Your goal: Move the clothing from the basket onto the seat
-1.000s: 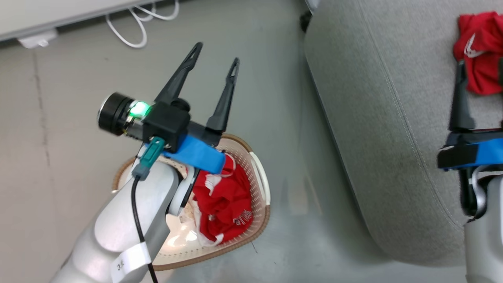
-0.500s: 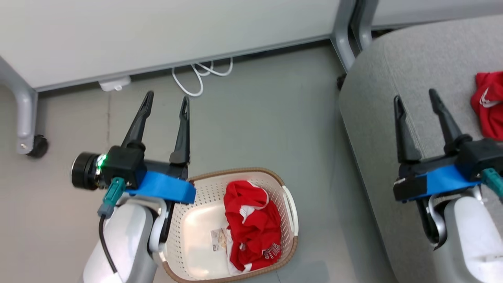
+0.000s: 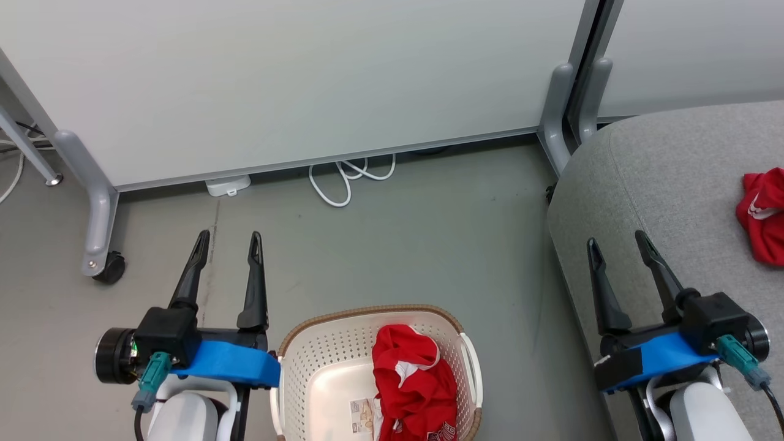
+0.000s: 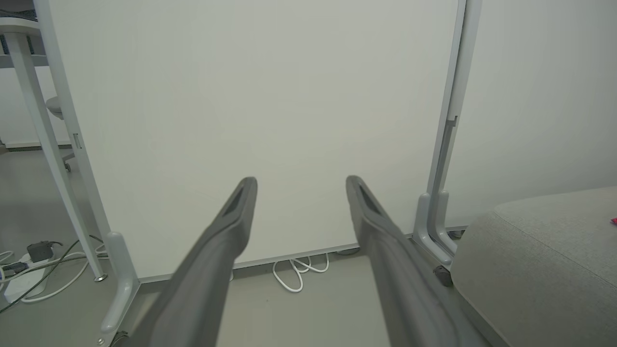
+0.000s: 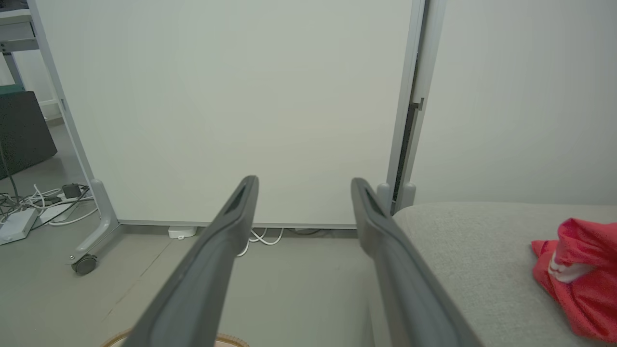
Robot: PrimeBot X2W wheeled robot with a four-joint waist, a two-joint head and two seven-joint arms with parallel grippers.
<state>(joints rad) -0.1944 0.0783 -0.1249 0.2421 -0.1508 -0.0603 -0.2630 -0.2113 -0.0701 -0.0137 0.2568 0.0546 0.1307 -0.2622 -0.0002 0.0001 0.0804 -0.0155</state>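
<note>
Left fingers (image 3: 253,288) are spread wide with nothing between them, pointing up toward the white panel (image 3: 306,79) over the floor (image 3: 398,245). Just to their right sits the basket (image 3: 318,349), and 1 red garment (image 3: 407,380) lies crumpled in its right half, below the fingertips and apart from them. On to the right fingers (image 3: 604,288): wide open too, empty, over the left edge of the seat (image 3: 661,184). The 2nd red garment (image 3: 765,214) lies on the seat, right of those fingers and not touching them. Against 1 second ago, the whole head view has swung, so the camera moved. Even so, the left arm then crossed over the basket and now stands beside it, and the right fingers were then right against the seat's garment.
</note>
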